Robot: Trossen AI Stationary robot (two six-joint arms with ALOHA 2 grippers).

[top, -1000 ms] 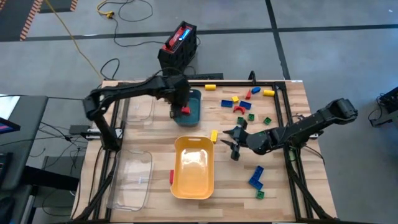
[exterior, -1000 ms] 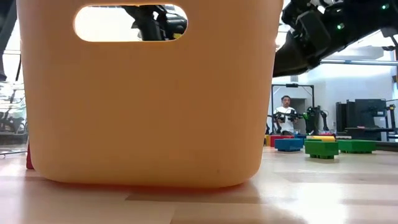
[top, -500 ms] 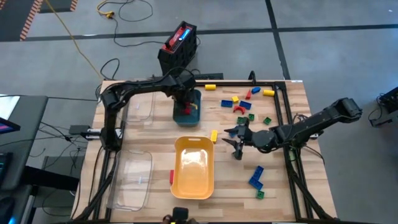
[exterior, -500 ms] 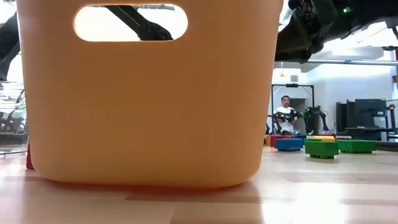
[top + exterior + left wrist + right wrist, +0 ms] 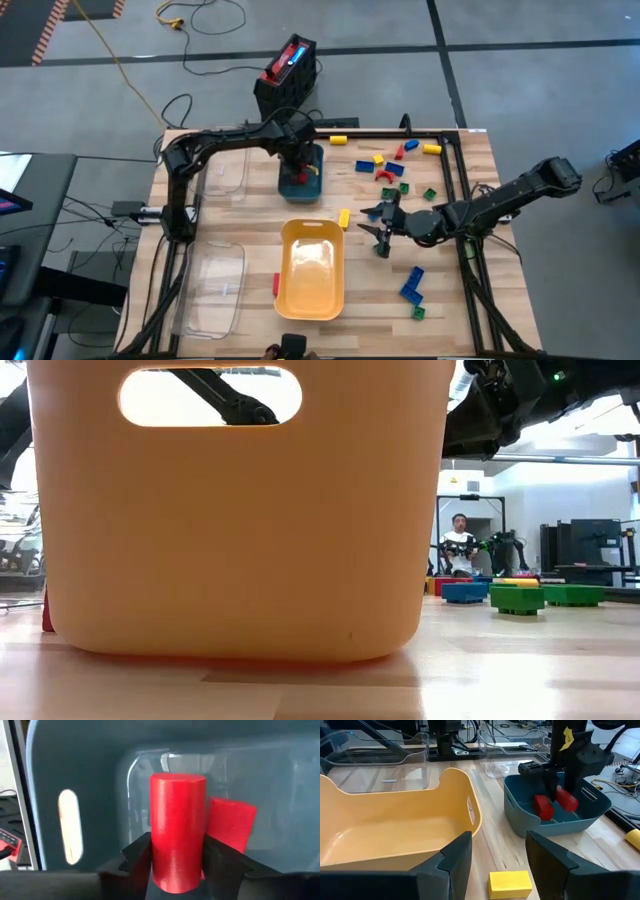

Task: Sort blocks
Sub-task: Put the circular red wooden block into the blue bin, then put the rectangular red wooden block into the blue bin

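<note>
My left gripper (image 5: 297,172) is down in the teal tray (image 5: 312,188), shut on a red cylinder block (image 5: 177,830). A second red block (image 5: 231,827) lies in the tray beside it. Both show in the right wrist view (image 5: 543,806). My right gripper (image 5: 378,230) is open and empty, well above the table right of the yellow tray (image 5: 312,270). A yellow block (image 5: 510,883) lies on the wood just ahead of its fingers. Several red, yellow, blue and green blocks (image 5: 390,165) lie at the far right. My left gripper pinches the red cylinder's round sides (image 5: 160,855) between its two fingers (image 5: 137,860), at the end nearer the wrist. The fingers come from above, pointing down across the cylinder. The cylinder is held crosswise between them, tilted, inside the teal tray; I cannot tell whether its lower end touches the floor.
Two clear trays (image 5: 225,175) (image 5: 215,285) stand at the table's left. A red block (image 5: 276,285) lies against the yellow tray's left wall. Blue (image 5: 411,285) and green (image 5: 418,312) blocks lie near the front right. A red-and-black box (image 5: 288,70) stands beyond the far edge.
My left gripper has gone a little toward the table's right edge and down into the teal tray, still shut on the red cylinder. For the last half second it has kept still. My right gripper has stayed open in place.
</note>
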